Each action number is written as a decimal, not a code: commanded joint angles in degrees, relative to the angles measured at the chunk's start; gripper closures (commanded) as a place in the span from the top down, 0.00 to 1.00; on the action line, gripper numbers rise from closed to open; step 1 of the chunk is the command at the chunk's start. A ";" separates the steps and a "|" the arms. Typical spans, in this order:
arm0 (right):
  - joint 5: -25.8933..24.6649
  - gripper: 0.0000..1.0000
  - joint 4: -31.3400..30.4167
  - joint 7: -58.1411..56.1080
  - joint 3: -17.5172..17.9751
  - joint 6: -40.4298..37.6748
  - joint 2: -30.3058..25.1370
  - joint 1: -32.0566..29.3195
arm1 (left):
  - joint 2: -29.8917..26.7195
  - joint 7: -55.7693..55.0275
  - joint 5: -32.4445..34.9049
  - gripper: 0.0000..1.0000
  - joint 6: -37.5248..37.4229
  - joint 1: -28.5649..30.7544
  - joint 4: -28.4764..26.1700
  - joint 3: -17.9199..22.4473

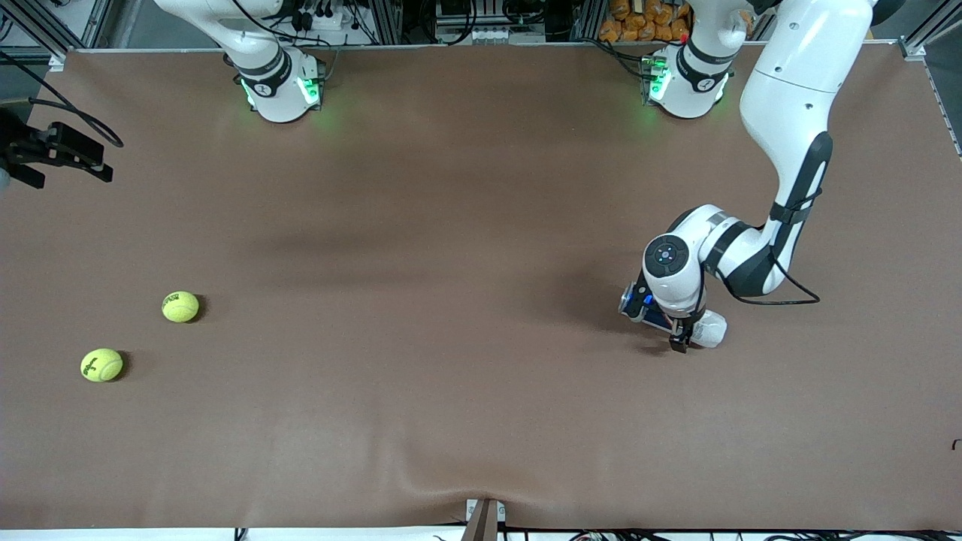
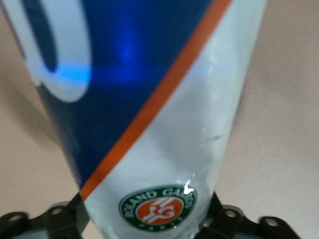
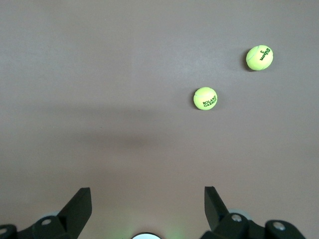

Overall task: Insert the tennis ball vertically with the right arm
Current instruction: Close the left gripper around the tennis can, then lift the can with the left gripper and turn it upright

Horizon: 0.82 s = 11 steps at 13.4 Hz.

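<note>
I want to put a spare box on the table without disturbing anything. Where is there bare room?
The broad brown middle of the table lies bare, between the two tennis balls at the right arm's end and the left pincer holding the ball can. The open right pincer hangs over its end's edge.

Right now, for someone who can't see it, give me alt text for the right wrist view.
Two yellow-green tennis balls lie apart on the brown table: one printed Roland Garros, the other printed Wilson. The right gripper is open above the table, its two dark fingers spread with nothing between them.
</note>
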 commanded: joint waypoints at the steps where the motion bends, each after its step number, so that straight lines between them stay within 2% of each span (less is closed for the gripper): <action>1: 0.54 1.00 -0.35 0.30 1.04 -0.19 -0.90 -1.44 | 0.57 0.37 1.38 0.84 1.44 0.23 0.00 -0.06; 7: 0.54 1.00 -0.35 0.30 1.04 -0.01 -0.82 -1.44 | 0.66 0.28 1.38 0.81 1.53 0.23 0.08 -0.06; 11: 0.54 1.00 -0.44 0.30 1.04 -0.28 -0.90 -1.44 | 0.66 0.28 1.38 0.75 1.53 0.23 0.26 -0.06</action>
